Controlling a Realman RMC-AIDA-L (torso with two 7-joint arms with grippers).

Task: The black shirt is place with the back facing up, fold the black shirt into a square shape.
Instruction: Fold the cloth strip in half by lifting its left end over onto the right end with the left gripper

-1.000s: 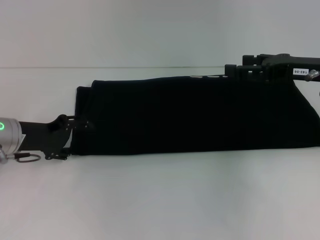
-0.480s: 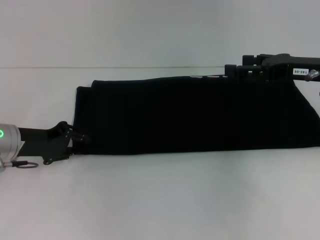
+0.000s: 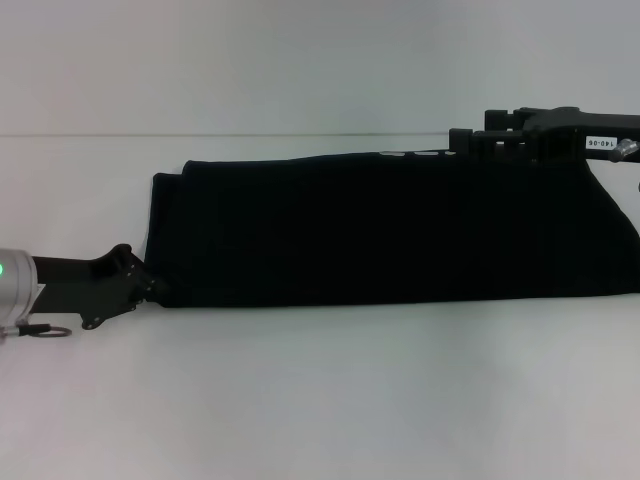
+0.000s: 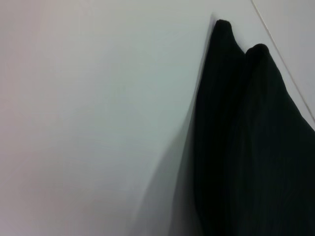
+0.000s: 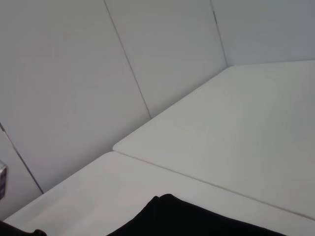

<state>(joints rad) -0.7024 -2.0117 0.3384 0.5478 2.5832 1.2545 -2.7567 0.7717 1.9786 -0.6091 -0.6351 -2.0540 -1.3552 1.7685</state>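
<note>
One black shirt (image 3: pixel 390 228) lies folded into a long band across the white surface (image 3: pixel 320 400). The left tool (image 3: pixel 152 288) touches its near left corner, the right tool (image 3: pixel 462 141) hovers above its far edge; the left fingers are nearly closed, the right ones open

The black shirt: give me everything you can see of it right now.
The black shirt is soft-looking black cloth, folded into a long band lying flat across the white table. A few white marks show along its far edge, but no sleeves. Its left end shows two stacked folded edges, also seen in the left wrist view. The left gripper sits at its near left corner, and the right gripper hovers above its far edge on the right. Whether the left one is gripping the cloth can't be seen.
</note>
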